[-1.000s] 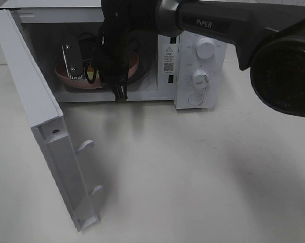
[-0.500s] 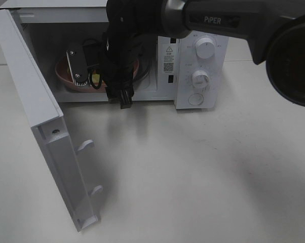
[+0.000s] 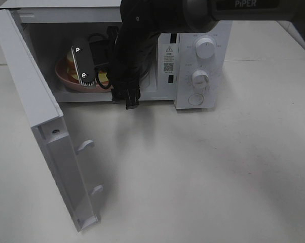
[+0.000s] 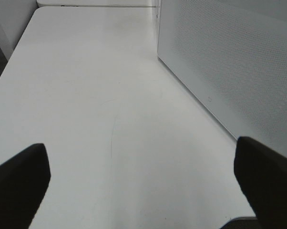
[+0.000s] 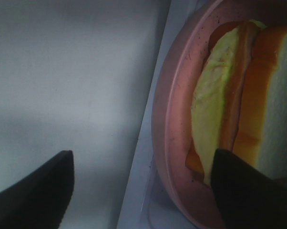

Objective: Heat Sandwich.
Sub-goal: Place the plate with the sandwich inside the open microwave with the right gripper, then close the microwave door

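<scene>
Right gripper (image 5: 142, 160), jaws spread over the plate (image 5: 169, 124) rim inside the microwave (image 3: 185, 96), may catch it on withdrawal, dislodging the sandwich (image 5: 215, 95).

one sandwich (image 5: 220, 100), one plate (image 5: 168, 125), one microwave (image 3: 214, 97)

High camera: mounted above and out front, tilted down at the table (image 3: 208, 172) and the open microwave (image 3: 200, 76). Mid-range, so I get the whole cavity mouth.

Left wrist camera: low over the tabletop, facing along it beside a perforated white panel (image 4: 229, 67). As far as I can tell it shares only the table with the high view.

Right wrist camera: inside the cavity, very close on the pink plate (image 5: 169, 124) and sandwich (image 5: 215, 100). I also see the plate from above.
</scene>
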